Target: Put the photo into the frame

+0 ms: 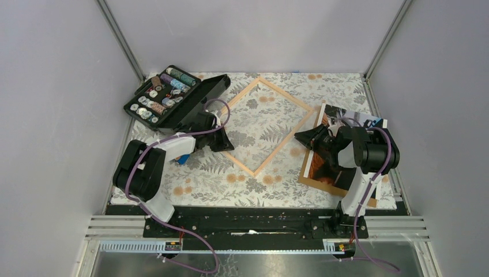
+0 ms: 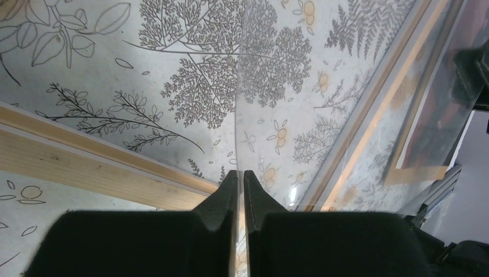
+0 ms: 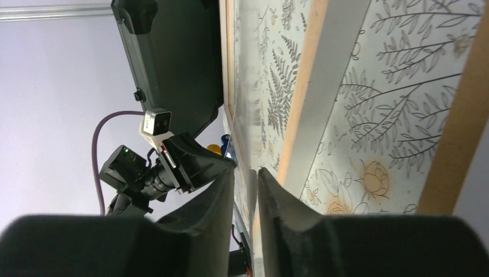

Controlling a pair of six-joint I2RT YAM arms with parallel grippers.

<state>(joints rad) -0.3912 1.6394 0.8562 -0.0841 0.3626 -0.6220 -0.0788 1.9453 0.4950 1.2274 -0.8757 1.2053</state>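
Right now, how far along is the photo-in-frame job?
Done: nothing seated. In hand: the left gripper is shut on the clear pane; the right gripper straddles it, a gap showing, by the frame. To do: the photo lies outside the frame on the brown backing board beneath the right arm.

My top camera shows bright, soft, even light coming from above. The left arm [image 1: 153,161] and right arm [image 1: 369,153] drop only faint grey shadows on the table [image 1: 271,184] near its left and right edges. The photo [image 1: 318,167] shines orange by the right edge.

My left wrist camera is sharp in the middle. It goes milky at the far right, and a small white spot shines low down. The left gripper [image 2: 239,176] is flat black.

On my right wrist camera the right gripper [image 3: 247,173] is dark and fuzzy. The clear sheet [image 3: 254,109] looks smeared.
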